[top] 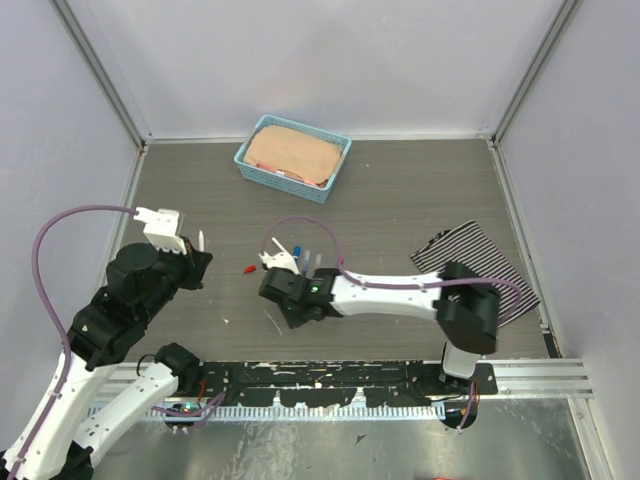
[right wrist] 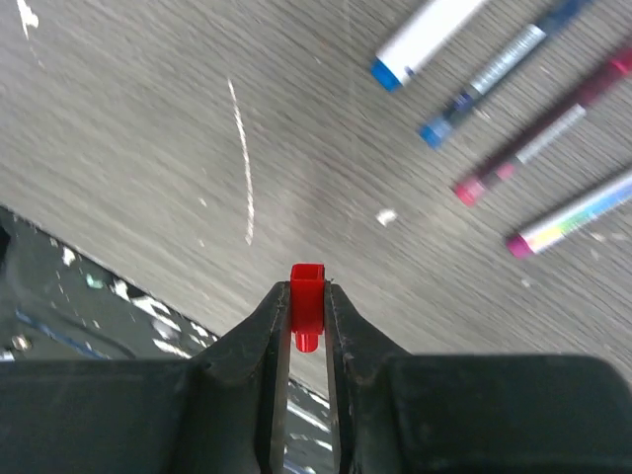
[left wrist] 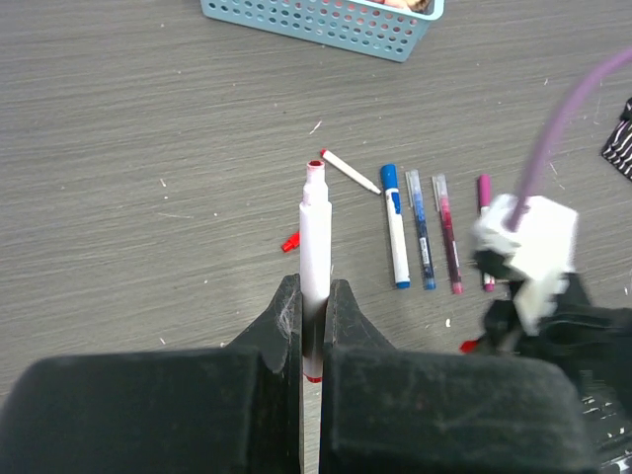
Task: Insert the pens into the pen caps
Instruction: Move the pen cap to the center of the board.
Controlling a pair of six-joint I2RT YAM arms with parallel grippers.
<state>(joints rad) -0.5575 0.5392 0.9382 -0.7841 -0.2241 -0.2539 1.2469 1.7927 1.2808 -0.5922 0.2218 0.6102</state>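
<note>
My left gripper (left wrist: 314, 301) is shut on a white pen (left wrist: 315, 232) with a red tip, held pointing away from me above the table; the gripper also shows in the top view (top: 197, 256). My right gripper (right wrist: 307, 301) is shut on a small red cap (right wrist: 307, 294), open end forward, low over the table near its front edge; this gripper also shows in the top view (top: 290, 312). Several pens lie side by side between the arms: blue (left wrist: 395, 225), dark blue (left wrist: 423, 229), maroon (left wrist: 447, 235) and magenta (left wrist: 485, 193). A small red piece (left wrist: 289, 242) lies on the table.
A light blue basket (top: 262, 172) holding a beige object stands at the back centre. A striped cloth (top: 480, 260) lies at the right. A short white stick (left wrist: 350, 171) lies by the pens. The black rail (top: 330, 378) runs along the near edge.
</note>
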